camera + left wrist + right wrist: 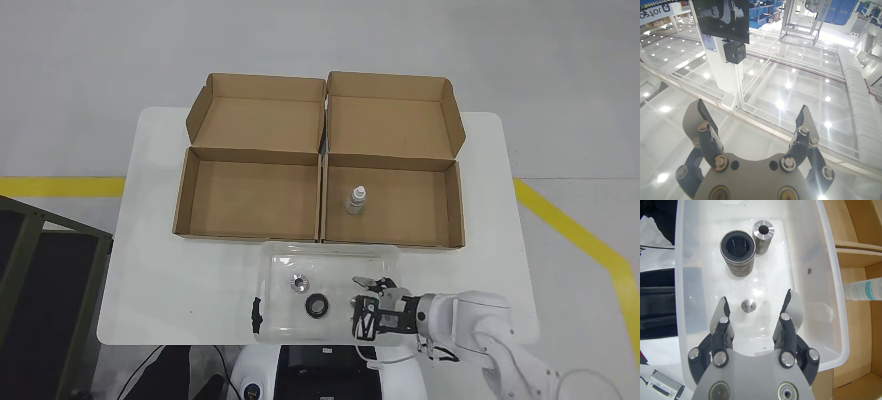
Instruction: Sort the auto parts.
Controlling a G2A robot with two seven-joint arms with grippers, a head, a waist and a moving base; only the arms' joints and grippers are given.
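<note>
A clear plastic bin (275,262) stands at the table's near edge. In it a large black-bored linear bearing (738,254) stands upright beside a smaller steel sleeve (762,237); both also show as the bearing (318,306) and the sleeve (297,283). A small silver disc part (748,305) lies on the bin floor. My right gripper (756,296) hangs open over the bin's right end (361,304), its fingers either side of the disc and above it, holding nothing. My left gripper (752,106) is open and empty, pointing up at the ceiling.
Two open cardboard boxes sit side by side behind the bin, the left box (195,190) and the right box (440,205). A small white bottle (356,200) stands in the right one, also seen as the bottle (861,291).
</note>
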